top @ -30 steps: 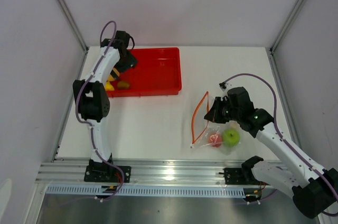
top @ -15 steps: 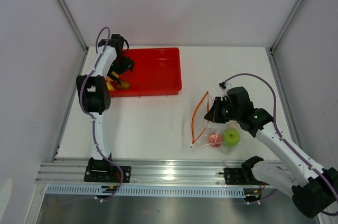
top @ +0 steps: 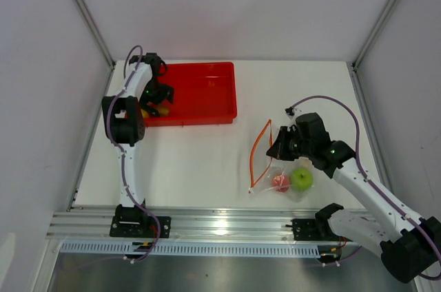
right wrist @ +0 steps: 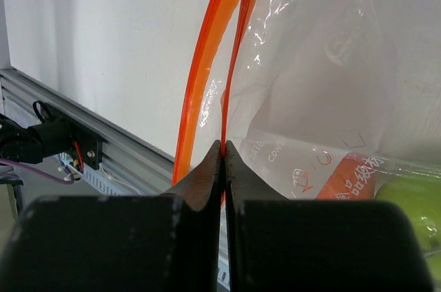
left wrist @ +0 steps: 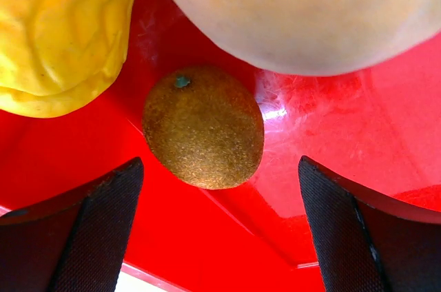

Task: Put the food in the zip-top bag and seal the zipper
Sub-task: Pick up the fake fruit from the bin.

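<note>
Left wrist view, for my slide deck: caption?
Open left gripper framing the brownish piece in the red tray, beside yellow piece and peach.

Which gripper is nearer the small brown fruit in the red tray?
Left: left gripper open over the brown fruit; right gripper far across the table, pinching the zipper.

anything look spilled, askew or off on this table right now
Nothing stands out. The zip-top bag lies on the table, green apple and red fruit inside, the right end effector shut on its zipper. The brownish piece, yellow piece and peach sit in the red tray, under the open left end effector.
</note>
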`<act>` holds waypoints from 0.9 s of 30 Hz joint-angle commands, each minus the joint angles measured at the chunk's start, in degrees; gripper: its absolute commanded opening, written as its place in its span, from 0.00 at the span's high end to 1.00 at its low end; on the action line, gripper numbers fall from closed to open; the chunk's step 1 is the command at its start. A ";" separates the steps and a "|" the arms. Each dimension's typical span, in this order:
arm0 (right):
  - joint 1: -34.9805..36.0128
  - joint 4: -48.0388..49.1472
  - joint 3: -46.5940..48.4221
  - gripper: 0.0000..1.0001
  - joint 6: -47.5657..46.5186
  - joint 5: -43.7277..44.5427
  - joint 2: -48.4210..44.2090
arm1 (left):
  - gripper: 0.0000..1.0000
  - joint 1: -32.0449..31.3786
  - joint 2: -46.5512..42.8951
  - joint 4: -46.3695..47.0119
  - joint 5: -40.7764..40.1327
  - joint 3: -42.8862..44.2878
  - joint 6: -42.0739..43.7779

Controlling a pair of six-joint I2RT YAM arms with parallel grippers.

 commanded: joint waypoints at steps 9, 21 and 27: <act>-0.21 1.07 0.65 1.00 -1.02 0.22 -0.29 | 0.08 1.50 -0.37 -3.66 0.99 -0.59 -6.49; -0.38 1.25 0.04 1.00 -1.02 0.22 -0.55 | 0.14 3.78 0.77 -2.51 2.75 -3.59 -6.84; -0.47 1.16 0.13 1.00 -1.20 0.22 -0.55 | 0.29 3.87 0.33 -1.90 2.40 -4.03 -6.14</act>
